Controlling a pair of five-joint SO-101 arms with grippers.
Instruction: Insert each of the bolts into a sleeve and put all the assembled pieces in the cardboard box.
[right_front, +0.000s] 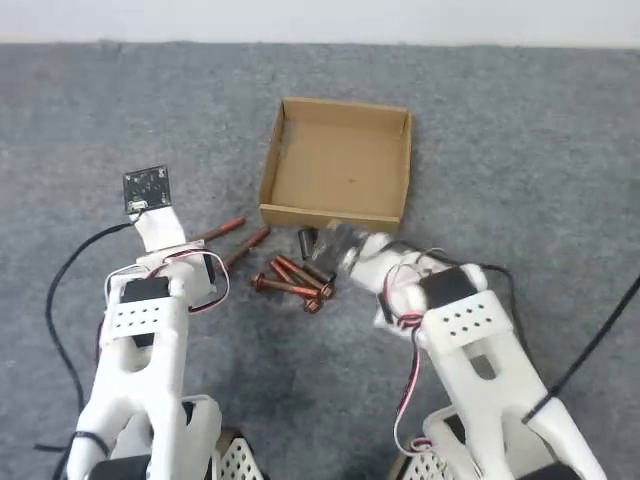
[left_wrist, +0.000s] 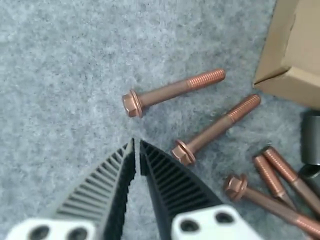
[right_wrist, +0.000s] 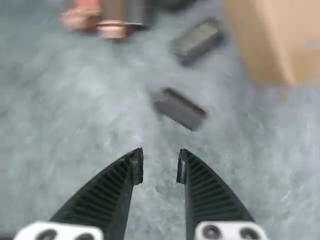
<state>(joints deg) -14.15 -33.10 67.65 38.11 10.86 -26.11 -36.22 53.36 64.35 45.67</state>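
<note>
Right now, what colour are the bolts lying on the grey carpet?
Coppery reddish-brown. The bolts show best in the left wrist view.

On the grey felt worktop (right_front: 520, 150), the open square cardboard box (right_front: 330, 216) sits at 12 o'clock of the copper flanged bolts (right_front: 290, 283). A dark cylindrical sleeve (right_front: 307, 242) lies between them.

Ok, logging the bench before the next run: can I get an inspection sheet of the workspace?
Surface: grey carpet.
Job's things: cardboard box empty; bolts and dark sleeves loose on the carpet beside it.
Clutter: nothing seen.
Grippers: left claw shut, empty; right claw open, empty, facing a sleeve.
Cables: black cable by each arm.
Surroundings: pale wall behind.
</note>
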